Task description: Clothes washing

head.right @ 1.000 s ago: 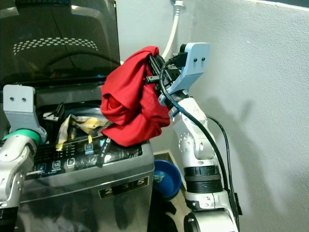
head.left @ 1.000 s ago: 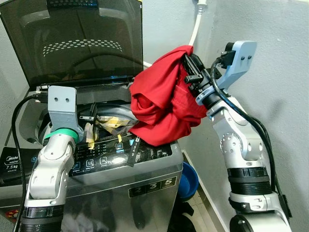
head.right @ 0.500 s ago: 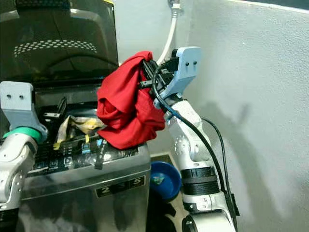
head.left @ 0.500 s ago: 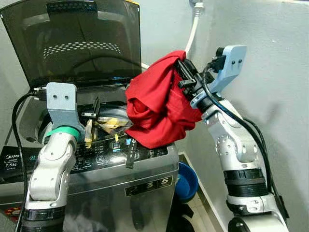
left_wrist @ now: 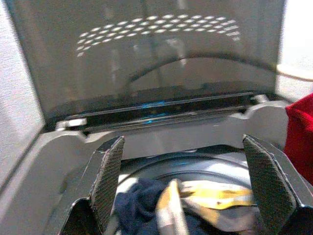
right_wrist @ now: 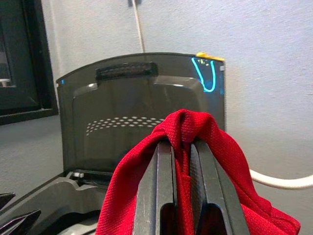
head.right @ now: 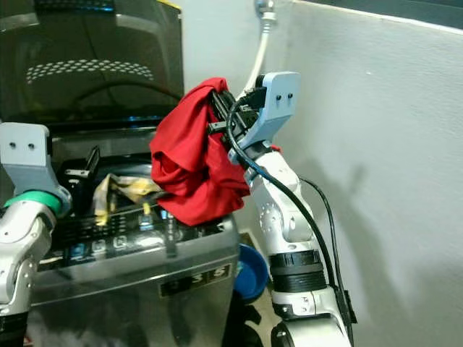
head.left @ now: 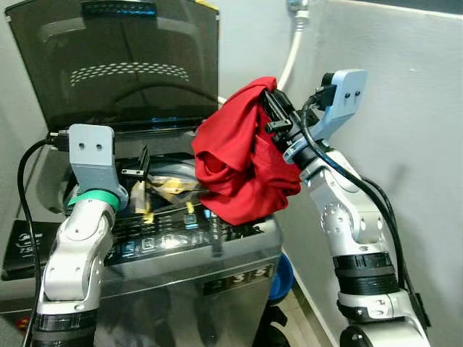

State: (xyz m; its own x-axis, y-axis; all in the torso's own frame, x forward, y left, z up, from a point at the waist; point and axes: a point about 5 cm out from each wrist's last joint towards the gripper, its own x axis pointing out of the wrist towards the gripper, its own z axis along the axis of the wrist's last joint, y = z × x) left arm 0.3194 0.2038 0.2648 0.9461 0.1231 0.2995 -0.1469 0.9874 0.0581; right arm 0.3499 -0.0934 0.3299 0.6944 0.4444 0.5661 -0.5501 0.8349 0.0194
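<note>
A red garment [head.left: 235, 163] hangs bunched above the right side of the top-loading washing machine [head.left: 181, 267], whose dark lid [head.left: 116, 65] stands raised. My right gripper [head.left: 271, 108] is shut on the garment's top fold; the wrist view shows the red cloth [right_wrist: 183, 129] pinched between the two fingers [right_wrist: 161, 181]. In the drum lie a yellow-and-grey cloth [head.left: 170, 189] and a dark blue one [left_wrist: 139, 193]. My left gripper [left_wrist: 183, 171] is open over the drum's front left, with nothing between its fingers [left_wrist: 110, 171].
A grey wall [head.left: 405, 130] runs close along the right of my right arm. A white hose [head.left: 293, 43] drops down the wall behind the machine. On the floor beside the machine sits a blue basin [head.left: 282, 278]. The control panel [head.left: 166, 242] lines the machine's front edge.
The camera has shifted slightly. My right gripper with the red garment has moved left and a little down over the machine, then held. The left arm stays in place.
</note>
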